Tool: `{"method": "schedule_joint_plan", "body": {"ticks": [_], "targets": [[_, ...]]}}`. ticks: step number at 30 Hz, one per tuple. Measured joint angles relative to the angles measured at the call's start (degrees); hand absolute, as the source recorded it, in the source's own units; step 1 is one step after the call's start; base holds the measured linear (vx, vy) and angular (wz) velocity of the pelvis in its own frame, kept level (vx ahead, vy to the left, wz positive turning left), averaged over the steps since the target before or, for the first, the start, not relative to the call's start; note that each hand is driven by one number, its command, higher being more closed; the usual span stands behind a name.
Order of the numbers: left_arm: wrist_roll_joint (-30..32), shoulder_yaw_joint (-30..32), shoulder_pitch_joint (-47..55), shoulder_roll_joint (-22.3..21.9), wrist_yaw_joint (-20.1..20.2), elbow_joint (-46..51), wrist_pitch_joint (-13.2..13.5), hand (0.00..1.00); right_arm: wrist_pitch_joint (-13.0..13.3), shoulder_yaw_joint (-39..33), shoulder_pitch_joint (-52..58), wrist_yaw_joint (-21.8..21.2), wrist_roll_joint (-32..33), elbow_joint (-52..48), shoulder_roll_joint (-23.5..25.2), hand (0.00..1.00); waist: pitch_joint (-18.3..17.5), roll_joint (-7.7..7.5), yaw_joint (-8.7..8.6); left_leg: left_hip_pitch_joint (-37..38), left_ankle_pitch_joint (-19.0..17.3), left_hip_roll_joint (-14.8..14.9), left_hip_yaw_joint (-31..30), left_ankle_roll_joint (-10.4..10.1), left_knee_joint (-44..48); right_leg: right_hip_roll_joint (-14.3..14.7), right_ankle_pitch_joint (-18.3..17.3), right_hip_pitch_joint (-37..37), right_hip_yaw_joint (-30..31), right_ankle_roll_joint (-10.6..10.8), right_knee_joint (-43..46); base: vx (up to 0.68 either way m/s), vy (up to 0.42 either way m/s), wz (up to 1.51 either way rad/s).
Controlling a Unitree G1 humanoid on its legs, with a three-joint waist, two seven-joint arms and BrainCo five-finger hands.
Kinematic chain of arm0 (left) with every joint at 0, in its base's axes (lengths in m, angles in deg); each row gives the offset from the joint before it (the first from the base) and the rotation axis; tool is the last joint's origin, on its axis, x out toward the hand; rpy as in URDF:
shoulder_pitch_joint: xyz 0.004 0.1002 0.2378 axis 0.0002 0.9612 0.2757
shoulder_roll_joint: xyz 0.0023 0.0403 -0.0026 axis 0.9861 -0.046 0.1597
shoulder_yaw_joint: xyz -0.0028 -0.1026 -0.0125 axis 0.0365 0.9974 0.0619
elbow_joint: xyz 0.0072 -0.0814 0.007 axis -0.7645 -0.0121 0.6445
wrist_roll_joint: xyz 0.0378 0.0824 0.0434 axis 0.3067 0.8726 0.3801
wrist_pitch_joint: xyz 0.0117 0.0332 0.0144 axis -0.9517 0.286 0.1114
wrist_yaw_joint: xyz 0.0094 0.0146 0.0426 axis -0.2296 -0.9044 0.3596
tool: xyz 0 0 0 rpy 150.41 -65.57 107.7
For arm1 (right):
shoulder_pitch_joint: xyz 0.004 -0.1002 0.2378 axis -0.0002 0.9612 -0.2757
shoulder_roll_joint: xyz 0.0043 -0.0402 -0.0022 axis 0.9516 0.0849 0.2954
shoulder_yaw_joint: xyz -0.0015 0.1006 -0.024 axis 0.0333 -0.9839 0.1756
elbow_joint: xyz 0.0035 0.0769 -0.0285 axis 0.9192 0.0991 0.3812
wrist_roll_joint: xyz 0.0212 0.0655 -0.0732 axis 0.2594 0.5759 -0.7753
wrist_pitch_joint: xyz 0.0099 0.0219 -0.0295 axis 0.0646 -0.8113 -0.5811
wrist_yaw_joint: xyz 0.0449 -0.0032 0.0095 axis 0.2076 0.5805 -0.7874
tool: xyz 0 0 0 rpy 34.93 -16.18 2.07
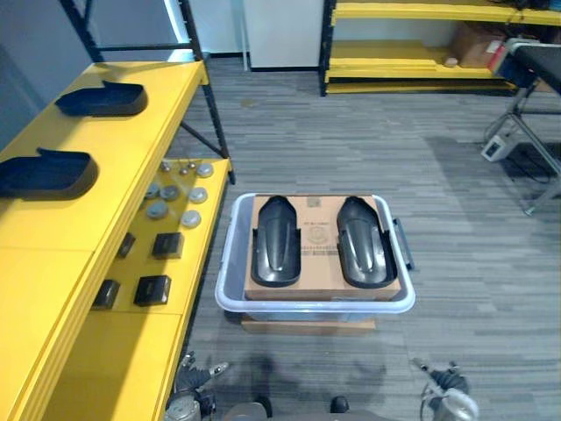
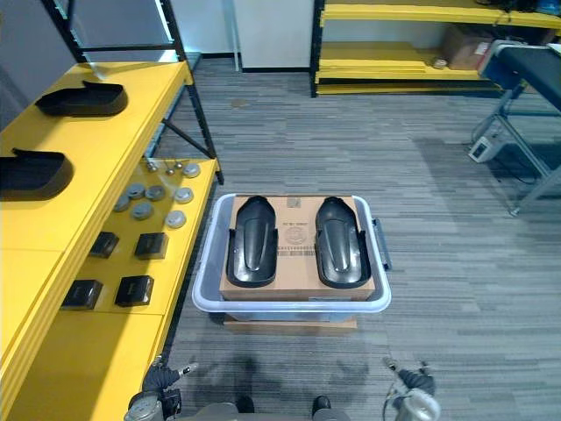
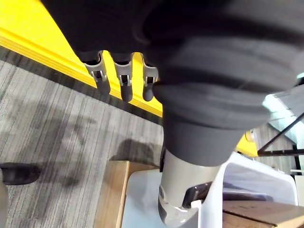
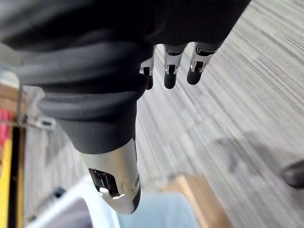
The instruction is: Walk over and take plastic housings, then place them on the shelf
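Nearest, the left robot hand (image 3: pixel 125 83) and the right robot hand (image 4: pixel 172 71) hang low at either side, fingers loosely straight and spread, holding nothing. Just ahead on the grey carpet (image 1: pixel 473 289) a clear plastic bin (image 1: pixel 316 307) stands on a cardboard box (image 1: pixel 307 325). A cardboard box (image 1: pixel 317 230) fills the bin, and on it the left housing (image 1: pixel 275 244) and the right housing (image 1: pixel 364 244), both black plastic, lie side by side. To the left runs the yellow shelf (image 1: pixel 53 263). Its lower level carries small black boxes (image 1: pixel 152 289) and grey discs (image 1: pixel 171 197). Its top level carries a near dark housing (image 1: pixel 44 173) and a far dark housing (image 1: pixel 103 99), well apart. Farthest off stands another yellow rack (image 1: pixel 394 63).
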Motion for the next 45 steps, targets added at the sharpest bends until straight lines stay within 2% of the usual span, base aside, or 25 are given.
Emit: {"method": "schedule_joint_plan", "body": {"ticks": [2,4,6,8,11,13,15,18,21,22,27,32,34,35,37,45], "targets": [[0.1,-0.3,1.1,0.0,0.6,0.4,0.1,0.00,0.4,-0.2,0.1,1.7,-0.2,-7.1,-0.8,0.00,-0.1,-0.09,-0.89,0.2,0.2,-0.1,0.3,0.0,-0.6,0.1,0.1,-0.2,0.4,0.0,-0.1,0.03,0.003,-0.14],[0.1,-1.6,2.1,0.0,0.7,0.4,0.1,0.00,1.0,0.0,-0.8,3.4,-2.3,-14.7,-1.0,0.00,-0.6,-0.12,-0.80,0.4,0.3,0.0,0.8,0.1,-1.4,0.3,0.2,-0.9,1.0,0.1,-0.1,0.01,-0.002,-0.19],[0.1,-2.3,2.5,-0.1,0.7,0.4,0.1,0.00,1.1,0.8,-3.1,4.5,-4.1,-17.3,-1.2,0.00,-0.7,-0.17,-0.72,0.4,0.6,0.0,1.3,0.2,-1.8,0.3,0.5,-1.2,1.9,0.1,-0.2,-0.01,0.004,-0.14],[0.1,-2.6,2.8,-0.2,0.9,0.4,0.1,0.00,1.1,2.2,-5.3,4.7,-5.3,-18.5,-1.5,0.00,-0.7,-0.15,-0.67,0.3,0.7,0.0,1.5,0.3,-1.8,0.3,0.6,-1.4,2.0,0.1,-0.3,-0.03,0.005,-0.07],[0.1,-2.7,3.2,-0.1,1.5,0.4,0.2,0.00,1.1,8.5,-9.5,5.5,-8.6,-19.7,-3.3,0.00,-0.6,-0.14,-0.30,-0.7,1.4,-0.1,1.6,0.4,-2.4,0.3,1.5,-2.5,1.9,0.1,-0.7,-0.05,-0.005,-0.03],[0.1,-4.1,3.1,-0.1,1.7,0.5,0.2,0.00,1.0,12.3,-13.2,5.5,-10.7,-19.6,-3.8,0.00,-0.2,-0.02,0.79,-2.0,2.2,-0.3,1.4,0.4,-2.5,0.2,2.4,-3.4,1.8,0.1,-1.4,-0.08,-0.012,0.04],[0.0,-4.7,3.2,-0.6,1.7,0.5,0.3,0.00,0.7,14.1,-15.4,5.6,-12.0,-19.3,-3.8,0.00,0.6,0.25,0.95,-2.3,2.7,-0.4,0.6,0.5,-2.6,0.0,2.5,-3.4,1.2,0.1,-1.4,-0.08,-0.011,0.26],[-0.3,-4.8,3.1,-1.1,1.5,1.9,0.5,0.00,0.3,16.8,-21.0,5.7,-13.7,-16.8,-3.8,0.00,2.3,0.96,1.09,-4.2,4.5,-1.0,-1.3,0.8,-3.6,-0.5,3.3,-4.8,-0.9,0.0,-1.4,-0.11,-0.006,0.32],[-1.0,-4.8,2.8,-1.2,1.2,3.5,1.5,0.00,-1.5,17.0,-27.7,6.5,-13.8,-10.1,-3.8,0.00,5.2,0.98,1.57,-6.4,6.4,-1.4,-3.2,0.9,-4.4,-0.8,4.2,-6.4,-2.2,0.1,-1.4,-0.12,0.000,0.29],[-1.4,-4.8,2.4,-1.3,0.4,3.9,1.7,0.00,-2.5,16.8,-30.8,7.4,-14.4,-6.0,-4.1,0.00,6.2,1.10,2.34,-7.4,7.1,-1.5,-3.8,0.9,-4.5,-1.0,4.6,-7.2,-3.0,-0.1,-1.5,-0.11,0.001,0.25],[-2.6,-6.2,1.7,-1.4,-0.8,3.9,2.4,0.00,-4.3,16.7,-38.7,9.3,-14.8,5.6,-5.7,0.00,8.1,1.92,2.85,-9.9,9.1,-2.0,-6.1,1.1,-5.6,-1.4,5.5,-8.9,-4.7,0.1,-2.2,-0.07,0.010,0.25],[-2.8,-7.4,-0.8,-1.4,-1.5,3.6,2.7,0.00,-4.7,16.1,-45.2,9.5,-14.1,17.8,-9.4,0.00,11.4,2.69,3.62,-12.2,10.7,-2.5,-8.5,1.1,-6.5,-1.7,5.8,-10.3,-7.2,0.1,-2.3,-0.01,0.013,0.24],[-3.7,-8.7,-1.7,-1.5,-2.1,3.7,2.8,0.00,-5.8,15.4,-47.2,9.5,-13.0,22.8,-10.9,0.00,12.4,2.96,3.91,-13.6,11.2,-2.6,-9.7,1.2,-6.5,-1.7,5.8,-11.1,-8.3,0.1,-2.3,0.03,0.008,0.25],[-3.7,-8.8,-1.9,-1.5,-2.1,3.7,2.8,0.00,-5.8,15.3,-47.8,9.5,-12.9,23.9,-11.1,1.00,12.7,3.10,3.88,-13.7,11.3,-2.7,-10.0,1.3,-6.6,-1.8,5.8,-11.1,-8.7,0.1,-2.3,0.04,0.011,0.23],[-3.7,-9.4,-2.7,-1.9,-2.2,3.7,2.8,0.00,-5.8,15.3,-49.8,9.3,-11.8,26.8,-11.7,1.00,14.0,3.57,3.87,-14.2,11.4,-3.0,-10.7,1.4,-6.6,-2.1,5.8,-11.2,-9.3,0.1,-2.3,0.01,0.022,0.17],[-4.4,-11.6,-4.7,-1.4,-2.4,3.5,2.8,0.00,-5.0,15.8,-52.5,9.2,-9.0,28.8,-14.0,1.00,16.3,3.37,3.92,-14.7,13.4,-3.4,-11.6,1.4,-9.2,-2.5,5.9,-12.7,-10.0,-0.1,-1.9,0.00,0.017,0.06]]}}
